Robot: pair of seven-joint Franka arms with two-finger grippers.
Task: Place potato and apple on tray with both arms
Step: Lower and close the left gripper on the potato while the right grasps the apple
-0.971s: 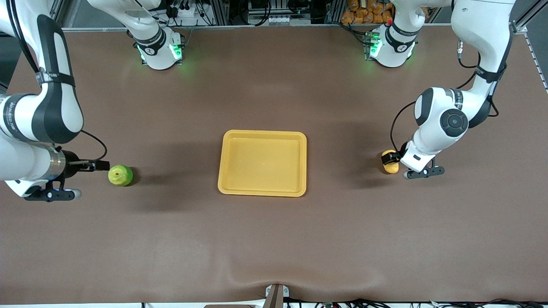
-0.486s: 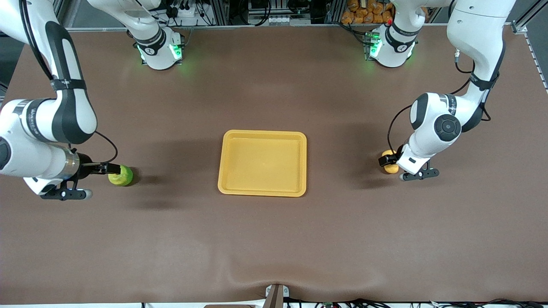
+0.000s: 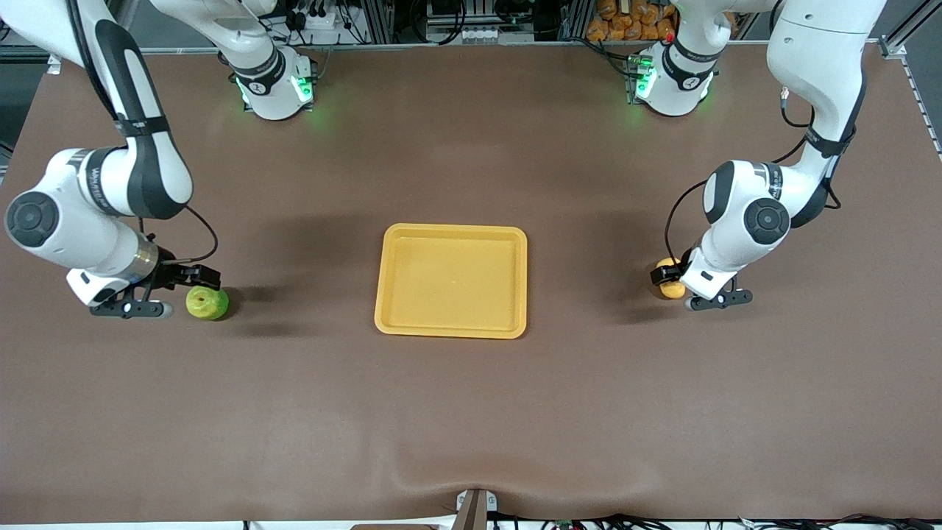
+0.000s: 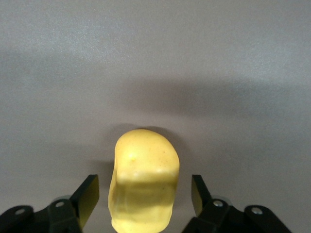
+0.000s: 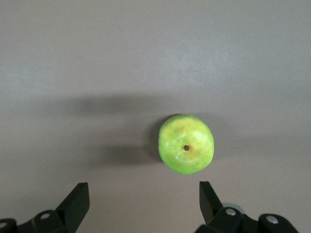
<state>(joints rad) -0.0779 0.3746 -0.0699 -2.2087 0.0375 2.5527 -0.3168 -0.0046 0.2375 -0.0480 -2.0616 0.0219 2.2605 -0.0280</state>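
- Yellow-orange plastic forms the flat rectangular tray (image 3: 450, 280), which has rounded corners and a low raised rim; it lies on the brown table (image 3: 471, 412) midway between the two arms, with nothing in it.
- Round and glossy, the yellow-green apple (image 3: 207, 302) sits on the table at about 9 o'clock from the tray, well apart from it, toward the right arm's end. The right wrist view shows the apple (image 5: 186, 143) stem-up, with a small brown dimple at its centre and paler yellowish patches on the green skin.
- Smooth, oblong and yellow-orange with rounded ends, the potato (image 3: 667, 279) rests on the table at about 3 o'clock from the tray, toward the left arm's end. In the left wrist view the potato (image 4: 144, 180) is pale yellow with faint speckles and a shadowed band across it.
- Black fingers of the right gripper (image 3: 197, 278) stand spread wide well above the apple; in the right wrist view the right gripper (image 5: 141, 201) has the apple ahead of its tips, not between them.
- Low around the potato, the left gripper (image 3: 668, 274) has its fingers apart; in the left wrist view the left gripper (image 4: 145, 195) has one finger on each flank of the potato, with a narrow gap showing on both.
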